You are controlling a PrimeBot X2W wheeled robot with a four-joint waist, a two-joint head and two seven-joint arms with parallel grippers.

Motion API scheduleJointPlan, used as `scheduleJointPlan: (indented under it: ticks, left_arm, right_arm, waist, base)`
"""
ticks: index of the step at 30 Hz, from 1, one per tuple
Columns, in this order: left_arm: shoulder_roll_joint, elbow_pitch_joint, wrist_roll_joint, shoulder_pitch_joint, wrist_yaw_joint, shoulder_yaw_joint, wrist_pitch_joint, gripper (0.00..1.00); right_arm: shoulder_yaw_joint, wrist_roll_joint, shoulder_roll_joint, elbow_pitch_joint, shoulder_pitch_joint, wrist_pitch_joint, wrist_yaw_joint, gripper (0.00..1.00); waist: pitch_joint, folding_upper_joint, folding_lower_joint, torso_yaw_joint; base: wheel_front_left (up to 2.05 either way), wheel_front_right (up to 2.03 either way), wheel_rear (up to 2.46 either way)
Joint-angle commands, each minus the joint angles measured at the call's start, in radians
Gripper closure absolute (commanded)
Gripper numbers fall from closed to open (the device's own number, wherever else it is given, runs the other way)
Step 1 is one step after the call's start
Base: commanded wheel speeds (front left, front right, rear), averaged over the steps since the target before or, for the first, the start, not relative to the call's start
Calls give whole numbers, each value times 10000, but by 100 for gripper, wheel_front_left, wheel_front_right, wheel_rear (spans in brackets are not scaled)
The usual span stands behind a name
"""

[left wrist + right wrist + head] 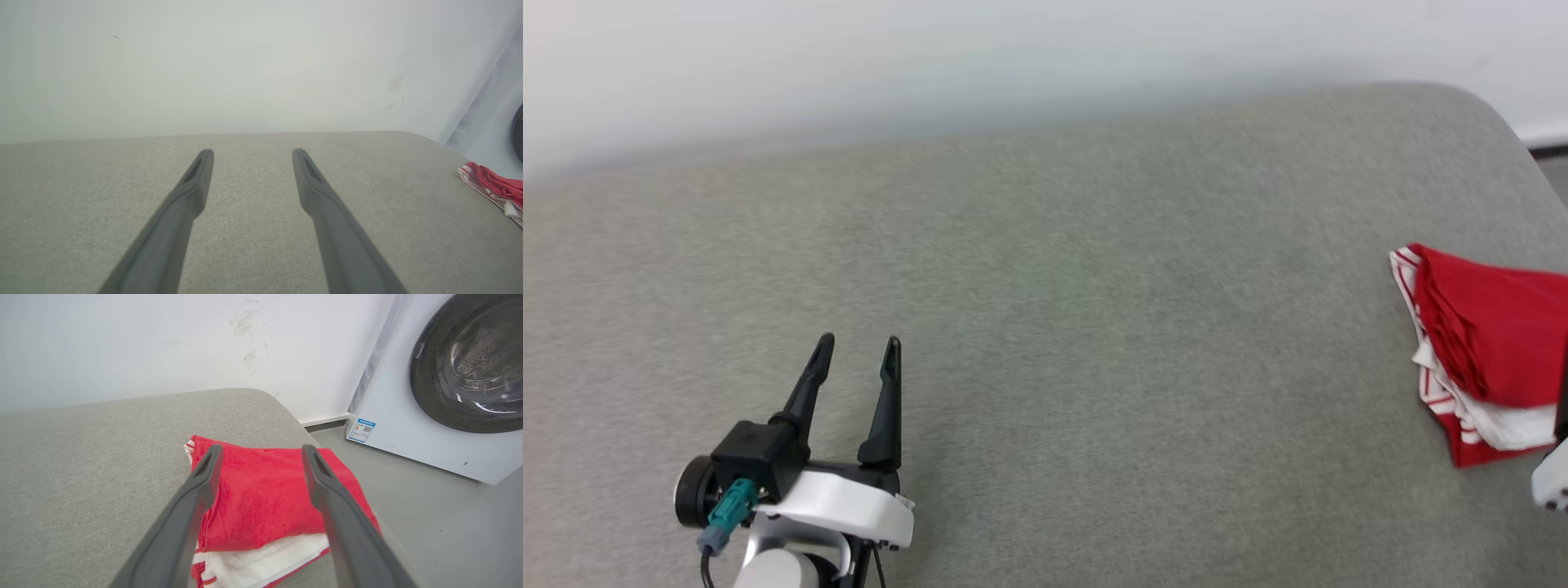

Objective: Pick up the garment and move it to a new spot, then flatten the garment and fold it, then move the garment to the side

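Now the folded garment (261, 498) lies at the right edge of the cushion (1045, 327), out of our way. Our right gripper (261, 451) hovers over it, fingers wide; our left gripper (859, 341) rests apart, wide too.

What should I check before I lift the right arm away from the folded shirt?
1. Right gripper released: ok. Its fingers stand wide apart and no cloth is pinched between them.
2. Garment folded: ok. It lies as a compact stack, with a red layer on top and white and striped trim at the bottom edge.
3. Garment at the side: ok. It sits near the right end of the grey surface.
4. Garment fully supported: cannot tell. Its far side lies close to the surface's edge.
5. Fingertips free of the fabric: cannot tell from the wrist view.
6. Left gripper out of the way: ok. It is open, empty and far from the garment.
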Motion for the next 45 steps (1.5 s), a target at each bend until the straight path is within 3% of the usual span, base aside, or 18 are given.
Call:
scheduleJointPlan:
  ticks: [1, 11, 23, 45]
  left_arm:
    - [-62, 100, -58, 174, 77, 11, -64, 0]
    - [-80, 568, -225, 633, 239, 369, -142, 0]
    - [98, 606, 18, 1404, 253, 680, -165, 0]
    - [-83, 886, 80, 1511, 248, 404, -159, 0]
  right_arm:
    - [86, 100, 130, -221, 368, 42, -12, 0]
    - [1445, 794, 881, -1581, 1771, -5, -12, 0]
    - [3206, 1063, 1023, -3246, 3242, 187, -12, 0]
    - [3622, 1431, 1034, -4022, 3809, 238, -10, 0]
  waist:
    - [-549, 0, 3, 567]
    - [-1099, 0, 3, 1339]
    - [-1830, 0, 3, 1615]
    - [-2176, 0, 3, 1635]
  base:
    - [0, 0, 0]
    - [0, 0, 0]
    - [0, 0, 0]
    - [0, 0, 0]
